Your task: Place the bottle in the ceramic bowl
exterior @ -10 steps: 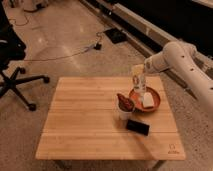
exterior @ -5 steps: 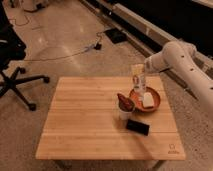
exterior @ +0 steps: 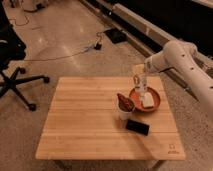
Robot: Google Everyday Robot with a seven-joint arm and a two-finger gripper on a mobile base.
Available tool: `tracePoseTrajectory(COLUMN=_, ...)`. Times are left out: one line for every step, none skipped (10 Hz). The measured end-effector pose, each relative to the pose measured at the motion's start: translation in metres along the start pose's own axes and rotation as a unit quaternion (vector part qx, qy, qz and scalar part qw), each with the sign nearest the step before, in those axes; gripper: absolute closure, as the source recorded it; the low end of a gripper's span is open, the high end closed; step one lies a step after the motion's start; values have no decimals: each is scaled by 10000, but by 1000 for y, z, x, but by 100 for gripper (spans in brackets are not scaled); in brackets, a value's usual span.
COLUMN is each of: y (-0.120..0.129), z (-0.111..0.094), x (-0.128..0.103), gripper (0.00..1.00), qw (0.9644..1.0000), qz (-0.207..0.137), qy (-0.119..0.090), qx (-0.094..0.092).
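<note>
Bottle: the bottle (exterior: 141, 86) stands upright at the far left edge of the ceramic bowl (exterior: 156, 93), its foot at the bowl's rim. I cannot tell whether it rests on the bowl or hangs just above it. It is pale, with a darker band partway up.

Gripper: my gripper (exterior: 138, 79) is at the upper part of the bottle, coming in from the right. I cannot tell whether I am clamped on the bottle or loose of it.

Arm: my white arm (exterior: 176, 55) reaches in from the right edge, bends above the table's far right corner and slopes down to the bottle.

Ceramic bowl: shallow, reddish orange, on the right half of the table toward the far side. A white block (exterior: 148, 101) lies inside it, on the near side of the bottle.

Cup: a white cup (exterior: 124, 114) stands just left of the bowl, close to its rim, with a brown packet (exterior: 125, 102) sticking out of the top.

Phone: a flat black phone (exterior: 137, 127) lies on the table nearer the camera than the cup, just beside it and turned at a slight angle.

Table: a light wooden slatted table (exterior: 85, 120). All of these things sit on its right half.

Chair: a black office chair (exterior: 12, 65) with a star base stands on the floor to the left, apart from the table.

Floor: a thin cable (exterior: 60, 56) runs across the speckled floor beyond the table toward a black box (exterior: 115, 35).
</note>
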Motion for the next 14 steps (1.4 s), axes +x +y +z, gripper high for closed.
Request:
tracePoseTrajectory(y=4, z=6, x=-1, gripper=100, qw=10000, qz=34, qy=-91, qx=-13)
tracePoseTrajectory(y=8, z=10, x=-2, gripper=96, qw=9999, qz=49, qy=-151, qx=-41)
tracePoseTrajectory(y=10, z=13, x=-2, gripper=87, qw=9998, qz=50, qy=-191, qx=-58)
tracePoseTrajectory(y=12, z=17, x=-1, gripper=77, qw=9997, qz=30, qy=-210, qx=-91)
tracePoseTrajectory(y=16, z=21, x=0, gripper=66, qw=9997, qz=4, qy=-214, qx=-143)
tracePoseTrajectory(y=19, z=24, x=0, gripper=57, qw=9996, qz=-11, qy=-222, qx=-186)
tracePoseTrajectory(y=24, z=28, x=1, gripper=44, qw=9994, qz=-23, qy=-233, qx=-247)
tracePoseTrajectory(y=28, z=31, x=1, gripper=35, qw=9993, qz=-26, qy=-249, qx=-295)
tracePoseTrajectory(y=32, z=34, x=1, gripper=27, qw=9991, qz=-23, qy=-276, qx=-332)
tracePoseTrajectory(y=38, z=38, x=0, gripper=20, qw=9987, qz=-8, qy=-331, qx=-387)
tracePoseTrajectory(y=41, z=41, x=-1, gripper=20, qw=9985, qz=2, qy=-363, qx=-414)
tracePoseTrajectory(y=44, z=43, x=-3, gripper=20, qw=9983, qz=27, qy=-405, qx=-420)
tracePoseTrajectory(y=45, z=45, x=-4, gripper=22, qw=9982, qz=33, qy=-426, qx=-415)
tracePoseTrajectory(y=41, z=43, x=-5, gripper=33, qw=9985, qz=-12, qy=-369, qx=-394)
